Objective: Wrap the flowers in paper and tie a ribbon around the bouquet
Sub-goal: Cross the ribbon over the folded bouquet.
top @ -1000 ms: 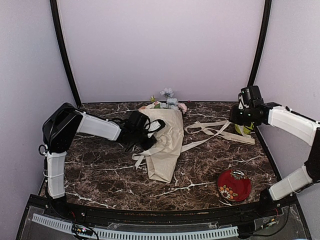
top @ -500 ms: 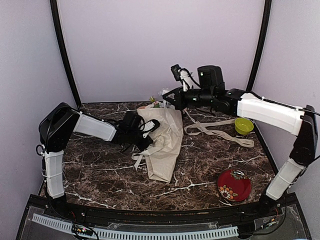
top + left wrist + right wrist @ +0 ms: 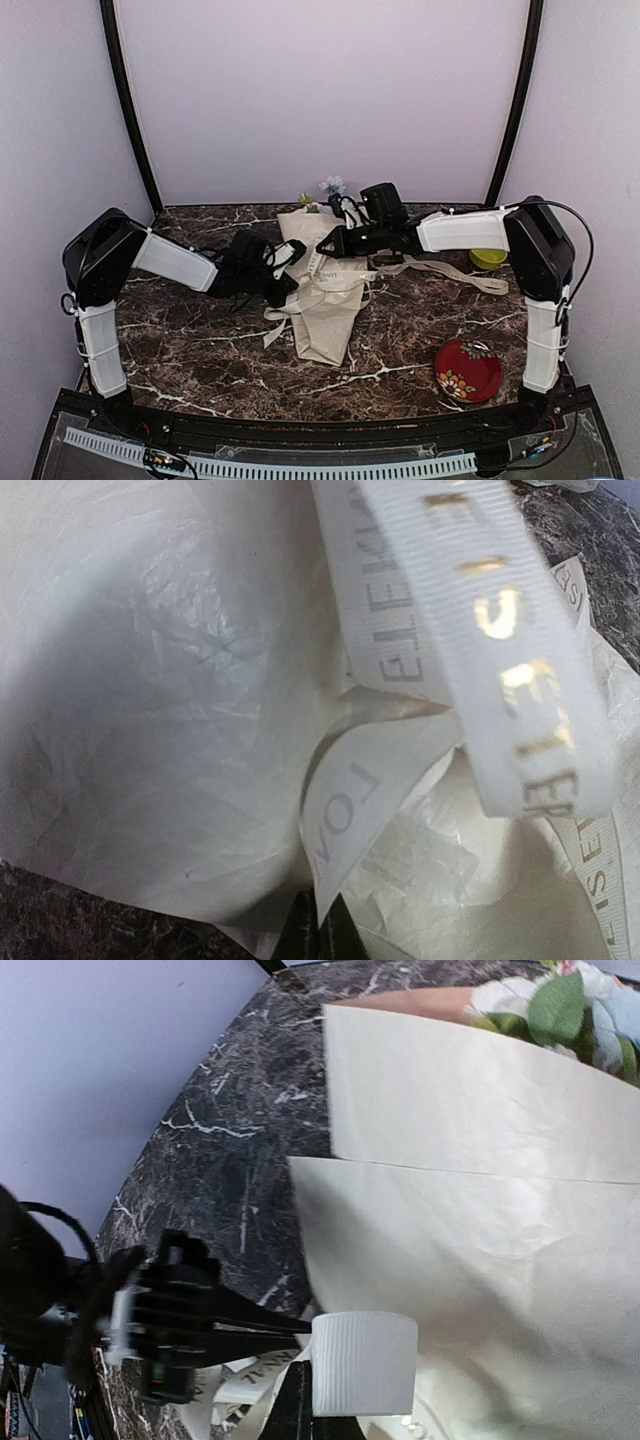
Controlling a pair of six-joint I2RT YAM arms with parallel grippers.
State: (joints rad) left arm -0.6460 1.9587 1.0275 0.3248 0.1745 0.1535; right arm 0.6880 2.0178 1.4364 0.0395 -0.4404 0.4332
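The bouquet [image 3: 330,290] lies mid-table, a cream paper [image 3: 470,1210] cone with the flowers [image 3: 331,188] poking out at its far end. In the right wrist view the flowers [image 3: 565,1000] sit at the top right. The cream ribbon [image 3: 440,265] crosses the cone and trails off to the right. My left gripper [image 3: 292,254] is at the cone's left edge, shut on a lettered stretch of ribbon [image 3: 350,810]. My right gripper [image 3: 323,250] is over the cone, shut on another piece of ribbon [image 3: 365,1360]. The two grippers' tips almost meet. The stems are hidden inside the paper.
A lime-green bowl [image 3: 487,258] sits at the right behind the ribbon's loose end [image 3: 495,283]. A red floral plate [image 3: 468,370] lies near the front right. The dark marble table [image 3: 200,350] is walled on three sides.
My right arm has swung from the far right edge across to the bouquet and come down beside the left gripper, drawing ribbon over the cone. The left gripper has shifted slightly left.
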